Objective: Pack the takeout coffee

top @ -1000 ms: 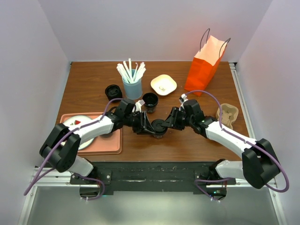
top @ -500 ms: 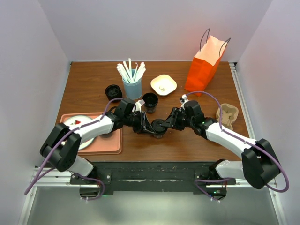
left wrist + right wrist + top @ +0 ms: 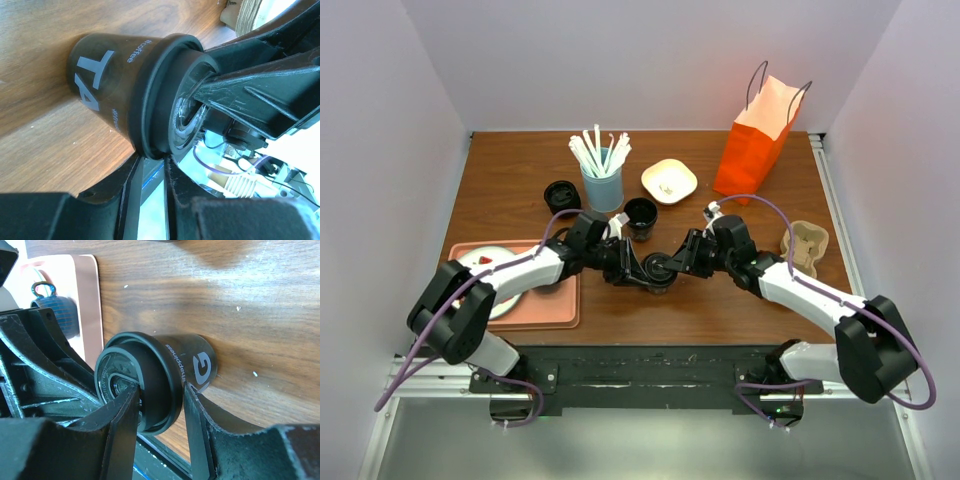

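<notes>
The takeout coffee (image 3: 658,270), a black tapered cup with a round black lid, stands near the table's front middle between both grippers. In the left wrist view the takeout coffee (image 3: 107,90) shows its printed side, and my left gripper (image 3: 152,162) has its two fingers drawn close together, pinching the lid's rim. My left gripper (image 3: 645,272) comes in from the left. My right gripper (image 3: 672,266) comes in from the right; in its wrist view the right gripper (image 3: 160,390) is shut on the takeout coffee (image 3: 192,362), one finger across the lid's top, the other under the rim.
An orange paper bag (image 3: 760,135) stands open at the back right. A cardboard cup carrier (image 3: 806,245) lies at the right. A blue straw tumbler (image 3: 602,185), an open black cup (image 3: 640,212), a black lid (image 3: 561,194) and a white dish (image 3: 669,180) sit behind. A pink tray (image 3: 545,300) holds a plate (image 3: 485,262) and a blue mug (image 3: 52,310).
My left gripper's fingers have drawn closer together at the lid's rim. The right gripper and the cup have hardly moved.
</notes>
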Controlling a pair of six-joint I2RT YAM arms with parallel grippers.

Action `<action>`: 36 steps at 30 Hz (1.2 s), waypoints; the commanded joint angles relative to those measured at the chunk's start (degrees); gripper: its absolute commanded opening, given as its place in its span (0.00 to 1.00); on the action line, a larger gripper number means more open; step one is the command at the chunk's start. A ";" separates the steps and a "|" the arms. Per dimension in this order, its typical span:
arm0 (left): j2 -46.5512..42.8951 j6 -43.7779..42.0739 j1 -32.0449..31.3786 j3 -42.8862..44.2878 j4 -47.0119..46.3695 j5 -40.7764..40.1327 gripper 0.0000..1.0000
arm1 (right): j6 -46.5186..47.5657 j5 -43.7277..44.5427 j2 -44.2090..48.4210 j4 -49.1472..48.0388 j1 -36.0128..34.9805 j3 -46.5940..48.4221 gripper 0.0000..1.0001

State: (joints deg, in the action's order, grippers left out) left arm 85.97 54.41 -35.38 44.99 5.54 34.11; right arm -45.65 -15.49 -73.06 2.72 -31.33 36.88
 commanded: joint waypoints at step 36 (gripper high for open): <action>1.04 -16.18 1.01 19.87 25.75 -18.11 0.47 | 7.85 -0.86 -2.79 18.28 -0.22 13.30 0.55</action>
State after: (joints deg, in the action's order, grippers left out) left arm 86.74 41.28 -35.53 61.47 30.65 18.20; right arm -39.90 -15.97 -75.88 17.28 -31.42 46.59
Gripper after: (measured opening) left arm 0.468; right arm 0.548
